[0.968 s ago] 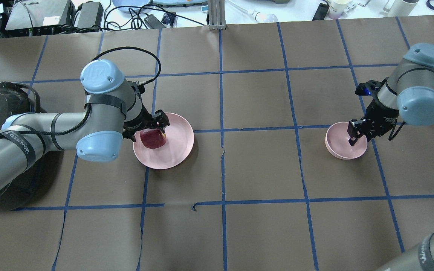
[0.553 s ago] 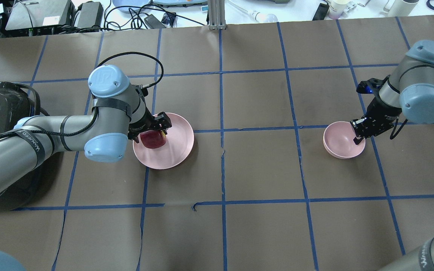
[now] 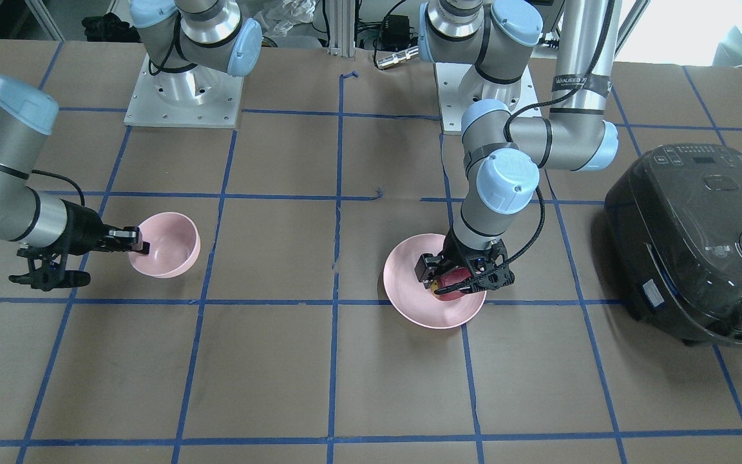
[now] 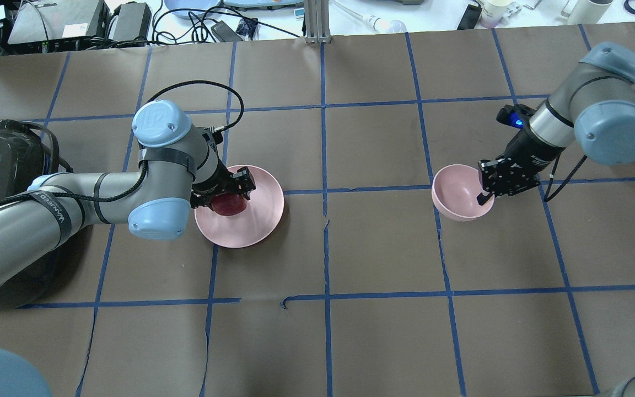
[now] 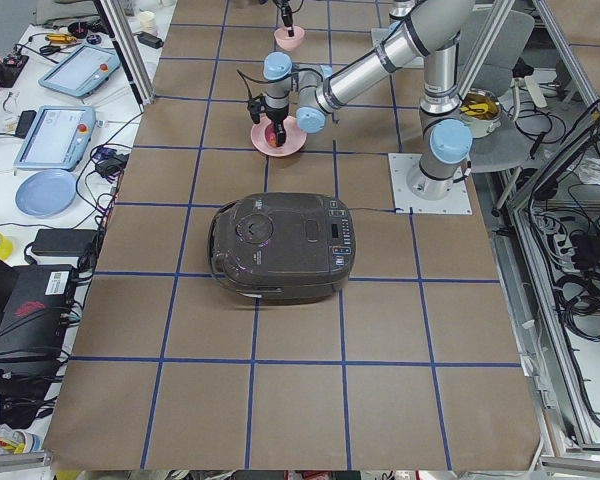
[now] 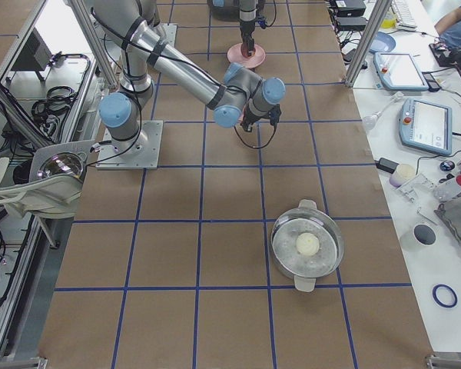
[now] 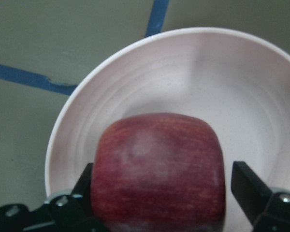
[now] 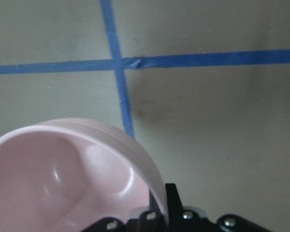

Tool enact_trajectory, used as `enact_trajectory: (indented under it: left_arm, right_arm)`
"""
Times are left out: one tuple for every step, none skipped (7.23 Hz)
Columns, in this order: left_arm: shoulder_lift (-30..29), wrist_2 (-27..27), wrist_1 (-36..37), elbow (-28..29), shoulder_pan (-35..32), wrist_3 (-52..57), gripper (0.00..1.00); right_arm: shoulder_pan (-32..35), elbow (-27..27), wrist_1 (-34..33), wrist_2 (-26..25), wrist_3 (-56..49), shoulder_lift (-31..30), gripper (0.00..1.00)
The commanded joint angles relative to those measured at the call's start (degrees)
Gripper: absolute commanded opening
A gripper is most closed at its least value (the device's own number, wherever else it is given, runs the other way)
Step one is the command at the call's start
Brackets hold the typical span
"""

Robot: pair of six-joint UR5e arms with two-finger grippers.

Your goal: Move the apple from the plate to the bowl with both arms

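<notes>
Overhead exterior gives me the left hand [image 4: 228,194] down over the plate [image 4: 259,220], its two fingers set either side of the apple [image 4: 230,204]. On the left wrist-mounted view the apple [image 7: 159,164] fills the space between the fingers. One finger lies against its side, while the other finger [image 7: 246,186] stands just clear with a thin gap, so I read this hand as straddling the fruit, not yet clamped. The apple sits directly under the hand, on the plate's half nearer the wrist, and bare pink plate stretches out beyond the fingertips.

Well apart from it, the right hand [image 4: 485,190] is closed narrow on the rim of the bowl [image 4: 455,190]. The right wrist-mounted view shows the bowl's wall [image 8: 135,159] running down into the fingers, one inside and one outside. The bowl reaches out ahead of the fingertips; I cannot tell whether its base rests on the counter [image 4: 350,248].

A dark rice cooker [image 3: 686,238] sits behind the left arm's elbow.
</notes>
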Motion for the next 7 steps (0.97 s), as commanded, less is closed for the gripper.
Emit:
enact_trajectory:
  left_arm:
    - [0.51, 0.48, 0.07, 0.23, 0.04, 0.68, 0.29]
    - [1.47, 1.79, -0.19, 0.67, 0.30, 0.68, 0.17]
    - [2.35, 3.80, -0.80, 0.85, 0.39, 0.77, 0.15]
    - [3.14, 5.22, -2.55, 1.20, 0.31, 2.16, 0.15]
    - [5.06, 6.27, -3.61, 1.37, -0.30, 3.05, 0.11]
    - [6.73, 5.85, -6.40, 2.33, -0.57, 3.06, 0.09]
    - [8.06, 5.76, -10.87, 4.52, -0.92, 2.97, 0.07]
  right_arm:
    - [11.07, 0.18, -4.58, 0.19, 10.37, 0.34, 0.00]
    - [13.21, 0.79, -5.22, 0.28, 13.70, 0.51, 0.00]
    - [13.31, 2.89, -6.45, 0.45, 13.91, 0.60, 0.00]
    - [13.31, 6.39, -10.72, 0.54, 14.00, 0.87, 0.00]
    - [13.31, 8.17, -13.29, 0.63, 14.26, 0.87, 0.00]
    - [13.31, 8.10, -13.40, 0.63, 14.35, 0.78, 0.06]
    - [13.23, 7.75, -13.40, 0.54, 14.61, 0.17, 0.87]
